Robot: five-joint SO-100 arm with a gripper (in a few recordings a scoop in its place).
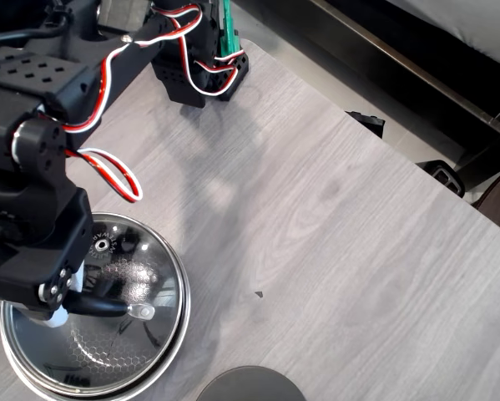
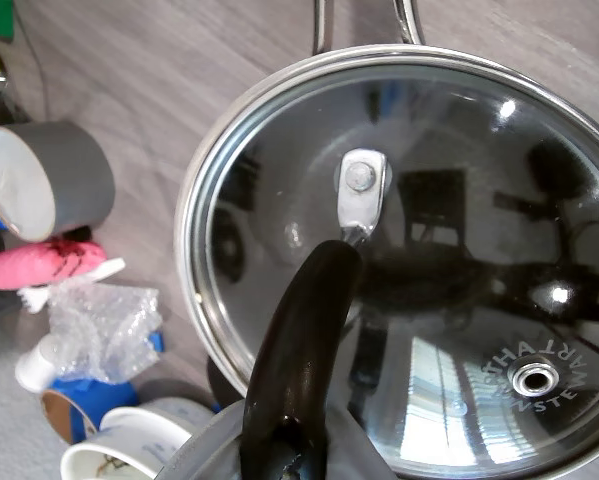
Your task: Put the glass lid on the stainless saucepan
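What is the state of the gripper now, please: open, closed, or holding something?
Gripper: closed on the black handle of the glass lid, which sits on the saucepan.

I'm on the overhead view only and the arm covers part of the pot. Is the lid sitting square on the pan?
Observer: In the wrist view the glass lid follows the rim of the saucepan closely along the left and top. The right and lower edges are cut off.
Operator: Where does the pan's handle point?
Observer: Its thin metal side handle leaves the pan at the top edge of the wrist view.
Operator: Anything close by?
Observer: Left of the pan in that view are a grey cylinder and crumpled clear plastic.
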